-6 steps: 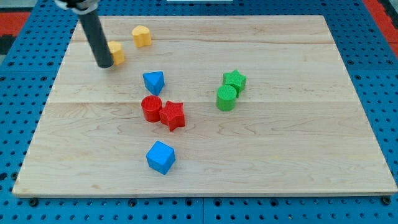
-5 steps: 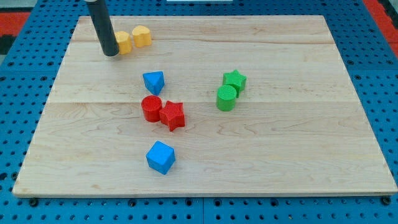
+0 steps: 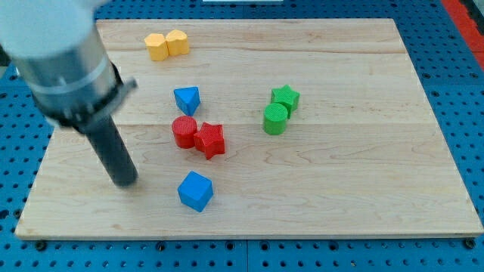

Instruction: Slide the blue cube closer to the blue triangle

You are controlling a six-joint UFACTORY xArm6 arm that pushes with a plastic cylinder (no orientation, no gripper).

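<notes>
The blue cube [image 3: 196,190] sits near the view's bottom, left of the board's centre. The blue triangle [image 3: 187,99] lies above it, with a red cylinder [image 3: 183,131] and a red star [image 3: 209,139] touching each other between the two. My tip [image 3: 125,181] rests on the board left of the blue cube, a short gap away, not touching it. The rod and its grey mount rise toward the view's upper left.
Two yellow blocks [image 3: 167,44] sit side by side, touching, near the view's top left. A green star [image 3: 286,97] and a green cylinder [image 3: 275,119] touch each other right of centre. The wooden board [image 3: 363,181] lies on a blue pegboard.
My tip has moved from beside the yellow blocks at the top left down to the left of the blue cube. The left yellow block was pushed up against the other one.
</notes>
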